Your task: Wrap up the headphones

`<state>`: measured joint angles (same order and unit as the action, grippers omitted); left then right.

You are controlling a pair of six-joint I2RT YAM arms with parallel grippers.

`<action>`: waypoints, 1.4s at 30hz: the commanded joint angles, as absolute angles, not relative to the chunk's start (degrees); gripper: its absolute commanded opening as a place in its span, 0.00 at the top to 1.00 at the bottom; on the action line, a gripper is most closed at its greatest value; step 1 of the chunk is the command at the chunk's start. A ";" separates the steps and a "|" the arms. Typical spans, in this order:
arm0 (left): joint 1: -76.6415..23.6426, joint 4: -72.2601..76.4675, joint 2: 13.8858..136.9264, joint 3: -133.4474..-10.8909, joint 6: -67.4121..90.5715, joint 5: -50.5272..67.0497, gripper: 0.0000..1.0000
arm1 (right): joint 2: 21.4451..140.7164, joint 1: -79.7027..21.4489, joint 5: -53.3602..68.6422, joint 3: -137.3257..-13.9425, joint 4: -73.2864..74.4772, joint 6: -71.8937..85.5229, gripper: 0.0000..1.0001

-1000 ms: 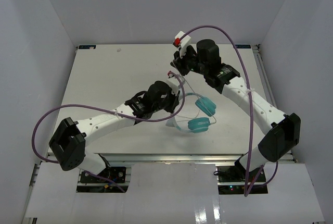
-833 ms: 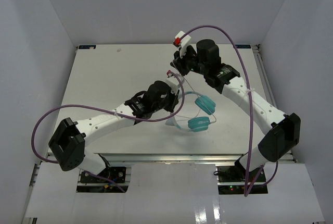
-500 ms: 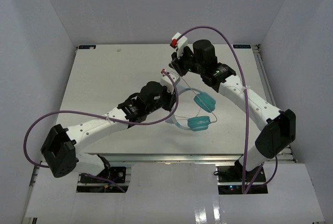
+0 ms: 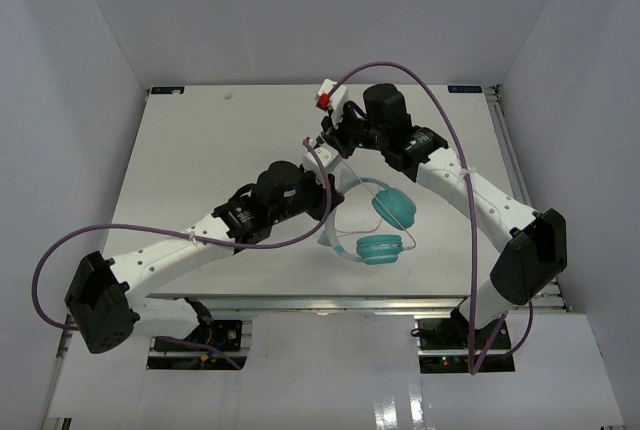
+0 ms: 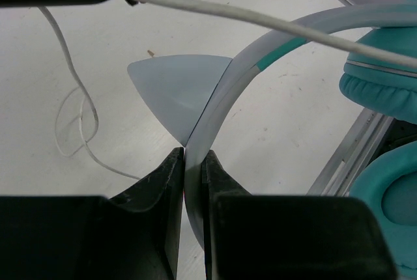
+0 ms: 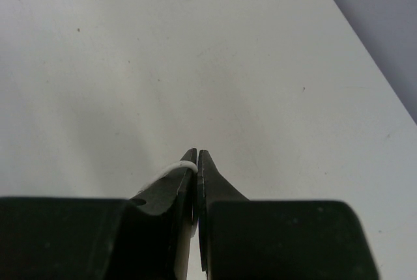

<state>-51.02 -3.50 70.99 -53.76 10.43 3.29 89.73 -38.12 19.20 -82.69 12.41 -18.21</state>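
My left pincer clamps the pale headband of the headphones, teal ear cups just to its right. My right pincer pinches the cord, which stretches taut across ahead of the left.

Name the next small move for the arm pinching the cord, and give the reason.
Probably the right end effector should swing its pinched cord over and around the headband. The left end effector is shut on that headband, bracing it, and the left wrist view shows the cord stretched just above it with no turn around it that I can see.
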 commanded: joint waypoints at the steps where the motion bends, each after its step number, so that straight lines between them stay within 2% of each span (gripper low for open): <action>1: -51.15 -0.53 71.57 -55.16 12.60 -1.31 1.00 | 88.48 -41.48 15.98 -87.71 12.01 -16.36 0.92; 12: -51.23 4.23 76.40 -57.05 10.06 -7.75 1.00 | 90.88 -44.02 11.57 -91.29 12.95 -11.90 0.92; 19: -51.20 12.50 68.81 -49.33 9.06 -9.19 1.00 | 91.40 -43.90 5.54 -92.15 12.04 -10.63 0.92; 25: -51.15 19.74 63.11 -44.81 5.95 -5.86 1.00 | 93.09 -44.05 10.74 -94.09 14.37 -10.71 0.92; 37: -51.15 26.97 69.41 -47.59 -2.96 -5.17 1.00 | 95.22 -47.20 11.31 -99.45 17.30 -12.37 0.92; 42: -51.15 30.44 69.80 -47.83 -5.56 -8.49 1.00 | 96.14 -47.80 8.55 -101.42 17.70 -13.07 0.92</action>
